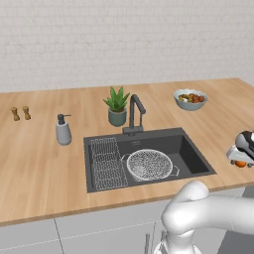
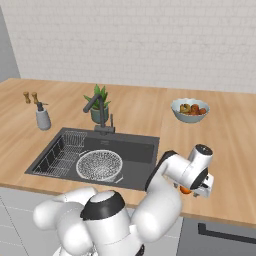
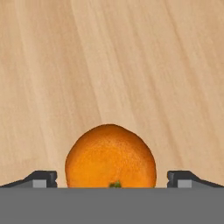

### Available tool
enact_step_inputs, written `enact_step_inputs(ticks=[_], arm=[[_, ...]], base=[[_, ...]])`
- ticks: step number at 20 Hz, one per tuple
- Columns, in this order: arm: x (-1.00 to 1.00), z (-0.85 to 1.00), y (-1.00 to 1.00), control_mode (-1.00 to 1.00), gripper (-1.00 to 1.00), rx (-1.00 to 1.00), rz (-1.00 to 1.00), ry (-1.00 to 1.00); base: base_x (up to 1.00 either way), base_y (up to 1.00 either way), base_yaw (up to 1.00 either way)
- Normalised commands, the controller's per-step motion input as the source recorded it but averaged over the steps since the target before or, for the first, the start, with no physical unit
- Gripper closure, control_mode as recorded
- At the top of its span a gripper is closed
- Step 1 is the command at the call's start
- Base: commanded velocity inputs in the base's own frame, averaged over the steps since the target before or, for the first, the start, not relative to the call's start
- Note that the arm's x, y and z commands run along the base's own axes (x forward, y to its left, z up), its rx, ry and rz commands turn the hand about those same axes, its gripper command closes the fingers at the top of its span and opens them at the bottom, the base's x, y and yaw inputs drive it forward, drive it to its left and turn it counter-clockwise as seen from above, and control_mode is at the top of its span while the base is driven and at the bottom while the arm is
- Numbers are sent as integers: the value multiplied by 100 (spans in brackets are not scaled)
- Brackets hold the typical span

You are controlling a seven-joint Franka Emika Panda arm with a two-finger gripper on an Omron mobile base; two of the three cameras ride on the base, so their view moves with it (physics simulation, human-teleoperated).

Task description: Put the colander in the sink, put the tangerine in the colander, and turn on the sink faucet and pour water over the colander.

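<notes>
Orange tangerine [image 3: 110,156] is sitting on the desk [image 3: 109,61] between wide-open, empty jaws; lowering centred, then closing gently, should secure it.

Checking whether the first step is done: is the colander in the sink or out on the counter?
In. The colander sits upright on the floor of the sink, beside the wire rack, and it looks empty.

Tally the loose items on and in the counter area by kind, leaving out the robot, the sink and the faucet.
Colander: 1
Tangerine: 1
Fruit bowl: 1
Potted plant: 1
Soap dispenser: 1
Small brown shakers: 2
Wire rack: 1
Total: 8
</notes>
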Motion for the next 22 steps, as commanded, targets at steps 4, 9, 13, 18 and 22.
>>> enact_step_inputs(ticks=[4,9,13,18,22], arm=[[0,-12,0,-100,100,0,0,0],[0,-1,0,-100,100,0,0,0],[0,0,0,-100,100,0,0,0],[0,23,18,-100,100,0,0,-1],[0,46,40,-100,100,0,0,-2]], base=[[0,0,0],[0,0,0],[0,0,0],[0,0,0],[0,0,0]])
